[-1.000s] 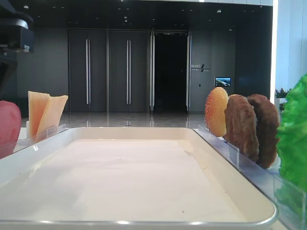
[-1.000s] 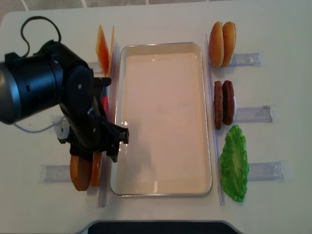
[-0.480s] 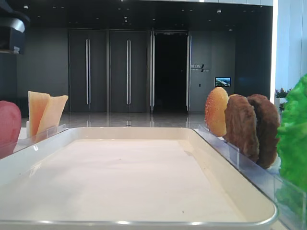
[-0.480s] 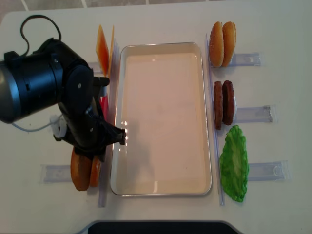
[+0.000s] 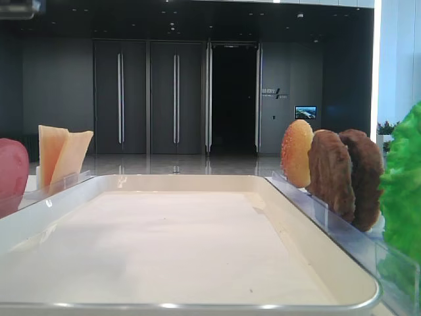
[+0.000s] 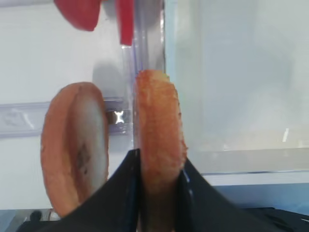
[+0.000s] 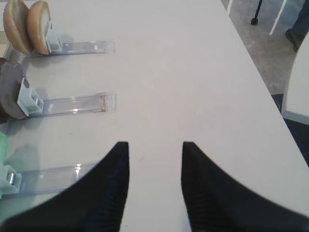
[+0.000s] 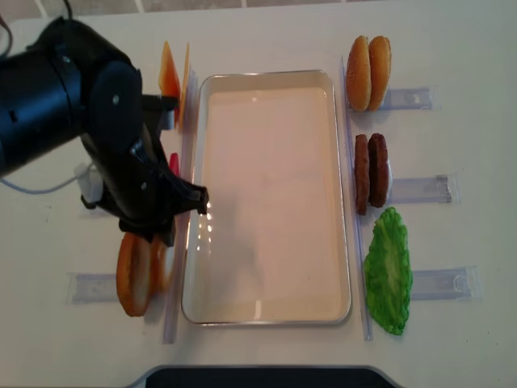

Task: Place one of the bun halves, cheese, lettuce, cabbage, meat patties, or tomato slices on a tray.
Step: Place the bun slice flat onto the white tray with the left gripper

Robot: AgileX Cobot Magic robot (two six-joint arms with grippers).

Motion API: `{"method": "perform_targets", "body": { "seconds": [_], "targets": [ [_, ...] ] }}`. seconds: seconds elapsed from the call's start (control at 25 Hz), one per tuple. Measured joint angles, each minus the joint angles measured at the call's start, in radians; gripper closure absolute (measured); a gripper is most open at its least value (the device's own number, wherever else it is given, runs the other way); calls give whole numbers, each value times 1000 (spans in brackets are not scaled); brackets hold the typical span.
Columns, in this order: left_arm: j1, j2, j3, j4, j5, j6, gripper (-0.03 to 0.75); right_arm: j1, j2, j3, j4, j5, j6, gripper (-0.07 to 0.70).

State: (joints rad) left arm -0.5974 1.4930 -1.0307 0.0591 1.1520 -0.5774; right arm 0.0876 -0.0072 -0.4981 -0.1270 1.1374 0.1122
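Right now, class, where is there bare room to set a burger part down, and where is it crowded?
The tray is bare from rim to rim. The table right of the clear racks is bare too. It is crowded left of the tray: the left gripper is shut on a bun half, beside another bun half.

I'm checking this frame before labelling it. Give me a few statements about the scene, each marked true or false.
1. The left gripper is shut on a bun half. True.
2. The tray already holds a patty. False: it holds nothing.
3. The right gripper is open above bare table. True.
4. The lettuce lies left of the tray. False: it is on the right.
5. The meat patties lie flat. False: they stand on edge.
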Motion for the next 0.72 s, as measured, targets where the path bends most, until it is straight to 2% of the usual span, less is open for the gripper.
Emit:
{"method": "perform_targets", "body": {
  "seconds": [0.16,0.48,0.72],
  "targets": [
    [0,-55,-75,-2,47,24,581,0,0,0,0,0,0,349],
    [0,-188,-87,26,62,38,585,0,0,0,0,0,0,349],
    [0,-204,-82,36,63,39,586,0,0,0,0,0,0,349]
  ]
}}
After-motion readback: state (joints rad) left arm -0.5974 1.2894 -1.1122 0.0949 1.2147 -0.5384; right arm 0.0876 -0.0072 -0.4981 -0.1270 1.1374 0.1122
